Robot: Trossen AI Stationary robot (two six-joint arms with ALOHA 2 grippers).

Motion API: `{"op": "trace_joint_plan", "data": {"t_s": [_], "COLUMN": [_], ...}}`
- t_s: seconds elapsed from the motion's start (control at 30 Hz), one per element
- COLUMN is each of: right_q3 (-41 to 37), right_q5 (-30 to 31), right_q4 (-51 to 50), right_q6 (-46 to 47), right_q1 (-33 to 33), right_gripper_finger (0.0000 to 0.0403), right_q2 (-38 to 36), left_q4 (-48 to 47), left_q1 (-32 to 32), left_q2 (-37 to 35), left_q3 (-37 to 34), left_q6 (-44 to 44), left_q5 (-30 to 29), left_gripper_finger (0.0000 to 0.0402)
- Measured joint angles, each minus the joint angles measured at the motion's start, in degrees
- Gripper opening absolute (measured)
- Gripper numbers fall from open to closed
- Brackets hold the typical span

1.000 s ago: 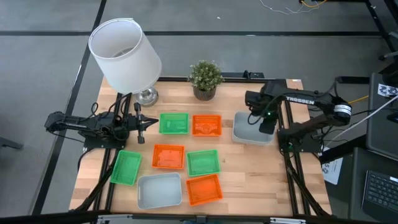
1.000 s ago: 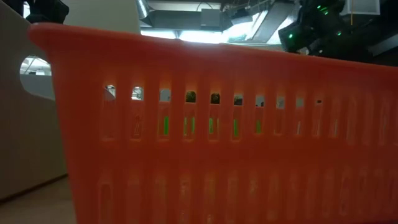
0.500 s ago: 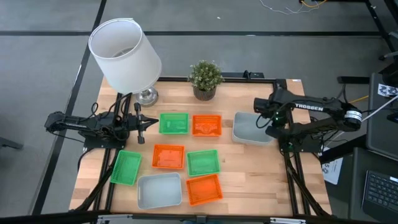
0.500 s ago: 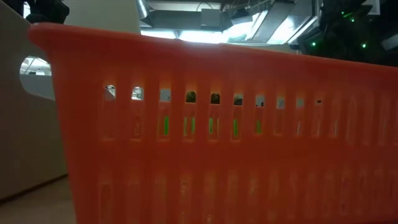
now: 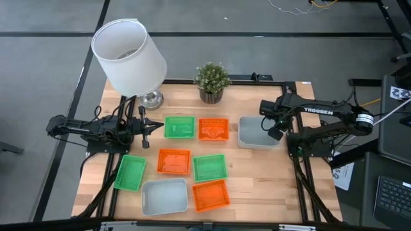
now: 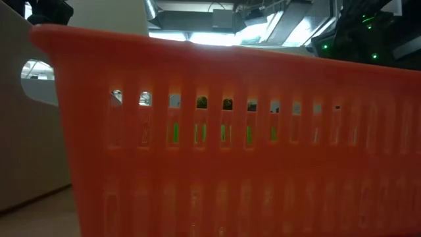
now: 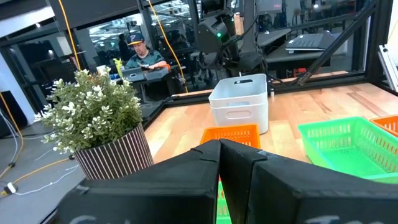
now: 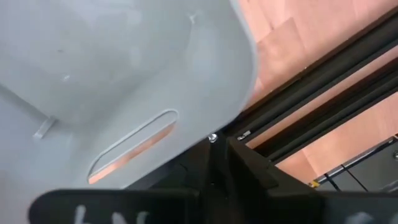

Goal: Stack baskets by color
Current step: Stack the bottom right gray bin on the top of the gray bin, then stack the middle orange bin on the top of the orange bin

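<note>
Honestly, the right gripper point(image 5: 275, 130) looks to be just nudging the outside of the end wall of the pale grey basket point(image 5: 254, 133) at the table's right side; once gripped, it's best lifted level and carried slowly toward the other grey basket point(image 5: 164, 196). Left gripper point(image 5: 149, 126): pinched together, parked.

Your arms point(image 5: 321, 115) are black, jointed; white TROSSEN lettering on the right one, green LEDs, thin cables trailing, matte angular fingers point(image 7: 205, 180).
</note>
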Motion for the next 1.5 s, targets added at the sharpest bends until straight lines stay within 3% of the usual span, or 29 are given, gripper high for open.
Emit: {"op": "trace_joint_plan", "data": {"t_s": [0.27, 0.5, 0.57, 0.67, 0.73, 0.87, 0.97, 1.07, 1.13, 1.4, 1.5], "right_q3": [0.14, 6.95, 10.32, 15.43, 18.37, 22.2, 22.67, 22.67, 22.67, 22.64, 22.64], "right_q5": [0.2, 2.35, 0.11, -9.97, -17.37, -22.44, -22.48, -22.49, -22.43, -20.92, -20.92], "right_q4": [2.1, -9.95, -11.82, -10.15, -7.78, -1.5, 3.81, 6.62, 7.47, 7.5, 7.48], "right_q6": [-0.12, 3.46, 4.74, 3.5, 0.22, -8.62, -12.54, -13.77, -13.75, -13.96, -15.44], "right_q1": [0.0, -0.02, -0.02, -0.02, 0.29, 2.1, 3.62, 4.74, 5.2, 6.01, 6.01], "right_gripper_finger": [0.0053, 0.0053, 0.0053, 0.0053, 0.0053, 0.0053, 0.0053, 0.0053, 0.0053, 0.0053, 0.0053], "right_q2": [0.0, 0.0, 0.0, -0.17, -0.32, -0.67, -0.92, -1.07, -1.07, -1.07, -1.07], "left_q4": [-0.01, 0.0, -0.02, 0.28, 4.55, 17.74, 9.53, -2.35, -7.94, -17.16, -20.56], "left_q1": [0.0, 0.0, 0.0, 0.0, 0.01, -1.27, -2.83, -3.77, -4.04, -5.39, -7.0], "left_q2": [-0.01, -0.02, 0.0, -0.02, 0.0, 0.38, 1.93, 6.93, 11.88, 32.39, 37.99], "left_q3": [0.0, 0.0, 0.0, 0.0, -0.07, 1.89, 6.89, 13.35, 16.98, 28.18, 31.22], "left_q6": [0.0, -0.01, -0.1, -0.74, -3.13, -4.87, -6.36, -10.87, -15.17, -25.81, -25.52], "left_q5": [0.0, 0.0, 0.0, 0.16, 3.91, 22.99, 22.19, 13.65, 11.26, 24.85, 25.62], "left_gripper_finger": [0.0, 0.0, 0.0, 0.0, 0.0, 0.0, 0.0007, 0.0023, 0.0036, 0.0054, 0.0052]}}
